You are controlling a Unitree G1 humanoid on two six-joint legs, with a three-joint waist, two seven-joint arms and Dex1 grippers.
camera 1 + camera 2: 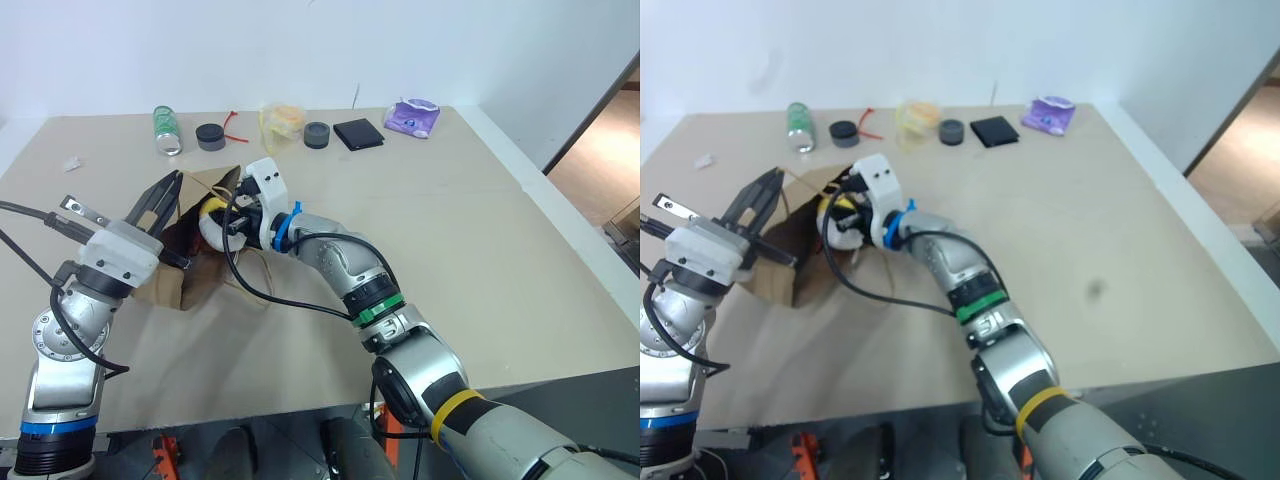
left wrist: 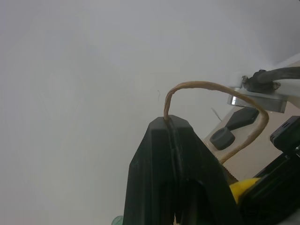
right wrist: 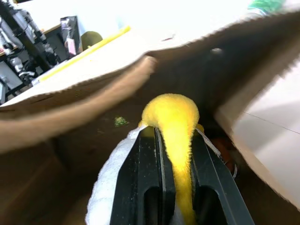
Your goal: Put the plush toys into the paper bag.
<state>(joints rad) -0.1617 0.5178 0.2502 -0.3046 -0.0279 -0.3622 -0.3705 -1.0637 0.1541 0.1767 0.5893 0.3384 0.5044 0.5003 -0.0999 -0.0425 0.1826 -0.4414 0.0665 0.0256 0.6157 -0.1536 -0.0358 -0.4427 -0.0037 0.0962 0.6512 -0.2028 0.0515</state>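
Two black fingers of the right gripper (image 3: 174, 187) pinch the yellow top of the round white plush ball (image 1: 213, 226), fuzzy and soft, at the mouth of the brown kraft paper bag (image 1: 170, 285). Left gripper (image 2: 172, 140) is clenched on the bag's twisted tan paper-cord handle (image 2: 213, 86), holding the stiff, creased mouth up and open. Something dark sits inside the bag; whether it is the brown furry toy I cannot tell. Judged: the ball is entering, not yet let go. On the smooth beige table (image 1: 480, 250) stands a purple packet (image 1: 412, 118).
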